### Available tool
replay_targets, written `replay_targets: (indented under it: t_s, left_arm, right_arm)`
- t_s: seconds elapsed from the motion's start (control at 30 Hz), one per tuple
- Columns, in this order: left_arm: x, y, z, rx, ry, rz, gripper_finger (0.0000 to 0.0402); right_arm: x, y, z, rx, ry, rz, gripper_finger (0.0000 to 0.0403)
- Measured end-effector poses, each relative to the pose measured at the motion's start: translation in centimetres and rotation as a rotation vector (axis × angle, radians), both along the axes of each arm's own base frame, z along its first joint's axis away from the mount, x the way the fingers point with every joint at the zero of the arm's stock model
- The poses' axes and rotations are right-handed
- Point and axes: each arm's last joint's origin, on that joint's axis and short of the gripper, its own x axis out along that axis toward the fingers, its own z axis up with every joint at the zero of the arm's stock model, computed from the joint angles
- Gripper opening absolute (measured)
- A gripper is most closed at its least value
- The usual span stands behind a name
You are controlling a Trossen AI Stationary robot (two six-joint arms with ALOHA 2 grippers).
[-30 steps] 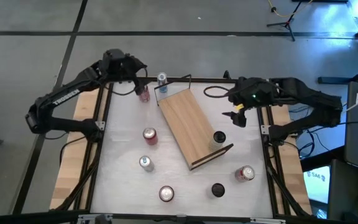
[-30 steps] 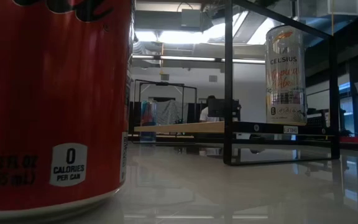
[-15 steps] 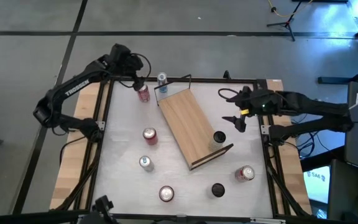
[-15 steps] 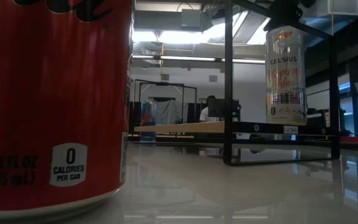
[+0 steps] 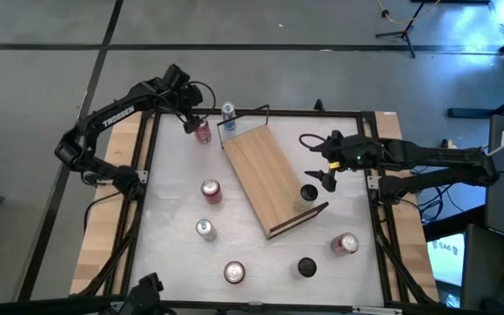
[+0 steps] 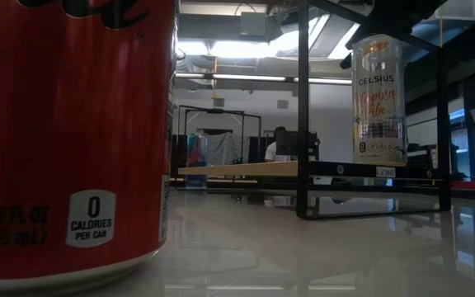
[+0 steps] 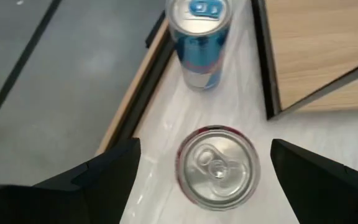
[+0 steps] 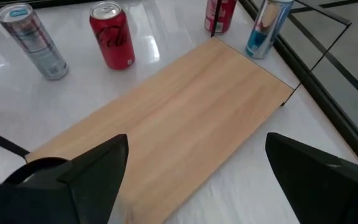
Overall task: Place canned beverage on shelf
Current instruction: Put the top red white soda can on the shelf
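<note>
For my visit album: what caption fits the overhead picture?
Left gripper open over a red can; right gripper open beside the wooden shelf, cans scattered around.

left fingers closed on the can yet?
No. The left gripper hovers open above the silver-topped can, its fingers clear on both sides.

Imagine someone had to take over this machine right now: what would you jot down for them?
Left gripper: open, empty, poised over the red can at the table's far left corner, next to a blue can.
Right gripper: open, empty, beside the shelf, above a black can near its right edge.
Shelf: lies diagonally mid-table; a can stands on its board.
Done: nothing gripped.
Left: grip a can, set it on the shelf; more cans stand around the table.
</note>
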Motion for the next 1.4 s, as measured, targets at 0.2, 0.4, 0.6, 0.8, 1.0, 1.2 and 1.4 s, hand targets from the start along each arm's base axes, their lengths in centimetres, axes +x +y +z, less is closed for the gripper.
replay_targets:
  t_s: [0.2, 0.4, 0.6, 0.8, 1.0, 1.2, 1.4]
  left_arm:
    - [0.3, 0.1, -0.6, -0.050, -0.010, -0.024, 0.0350]
    - [0.6, 0.6, -1.6, -0.079, 0.016, -0.030, 0.0350]
    - [0.8, 1.1, -2.4, -0.070, 0.075, -0.012, 0.0350]
    - [0.7, 1.0, -2.7, -0.098, 0.091, -0.014, 0.0350]
    - [0.7, 1.0, -2.7, -0.097, 0.093, -0.013, 0.0350]
    - [0.6, 0.8, -3.4, -0.105, 0.116, -0.014, 0.0350]
    - [0.6, 0.8, -3.4, -0.101, 0.121, -0.011, 0.0350]
  right_arm:
    - [0.2, 0.0, 0.4, -0.001, -0.046, 0.002, 0.0374]
    - [0.2, 0.0, 0.3, -0.001, -0.042, 0.002, 0.0374]
    - [0.2, 0.0, 0.3, 0.000, -0.041, 0.003, 0.0374]
    - [0.2, 0.0, 0.3, 0.000, -0.041, 0.003, 0.0374]
    - [0.2, 0.0, 0.3, 0.000, -0.041, 0.003, 0.0374]
    - [0.2, 0.0, 0.3, -0.001, -0.041, 0.003, 0.0374]
    - [0.2, 0.0, 0.3, -0.001, -0.040, 0.003, 0.0374]
